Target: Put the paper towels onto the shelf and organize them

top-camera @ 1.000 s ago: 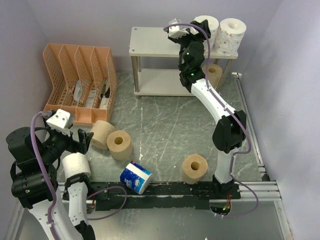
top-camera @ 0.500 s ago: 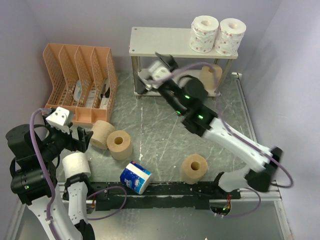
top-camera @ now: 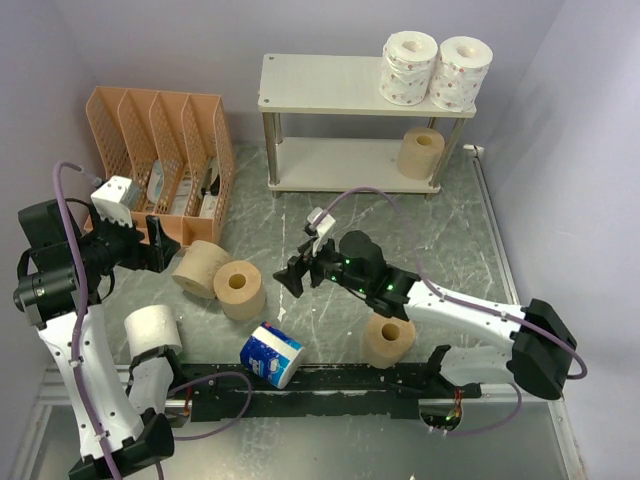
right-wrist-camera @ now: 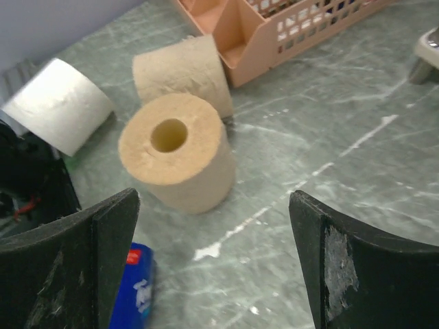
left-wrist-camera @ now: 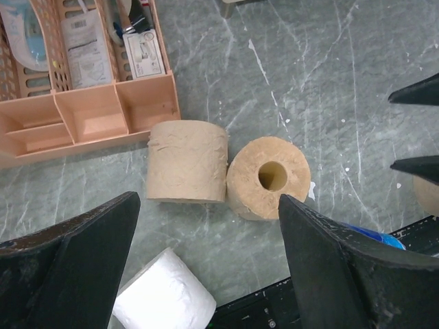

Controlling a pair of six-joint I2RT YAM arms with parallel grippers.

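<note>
The left gripper (top-camera: 165, 248) was seen spread wide with nothing held in it. It was poised over the table (top-camera: 340, 215) just in front of the orange organizer (top-camera: 150, 130). Below it, a lying tan roll (left-wrist-camera: 186, 162) was found on its side close to the organizer's front edge. An upright tan roll (left-wrist-camera: 269, 178) was set against it, core upward. The two appeared to be touching, though the seam between them was shadowed and this could not be told for certain.

The right gripper (top-camera: 296, 272) was likewise seen wide apart and empty. It was stretched low over the middle of the table and pointed at the upright tan roll, near it but apart from it.

A plain white roll (top-camera: 152, 330) was seen lying near the left arm, and a blue-wrapped roll (top-camera: 271, 354) on its side by the near edge. A fourth tan roll (top-camera: 388, 338) stood upright beside the right arm.

The shelf (top-camera: 320, 85) was placed at the far side of the table. Two printed white rolls (top-camera: 410, 68) were stood side by side at the right end of its top board. One tan shelf roll (top-camera: 421, 152) was stood at the right end of its lower board. The other five rolls were left on the table.
</note>
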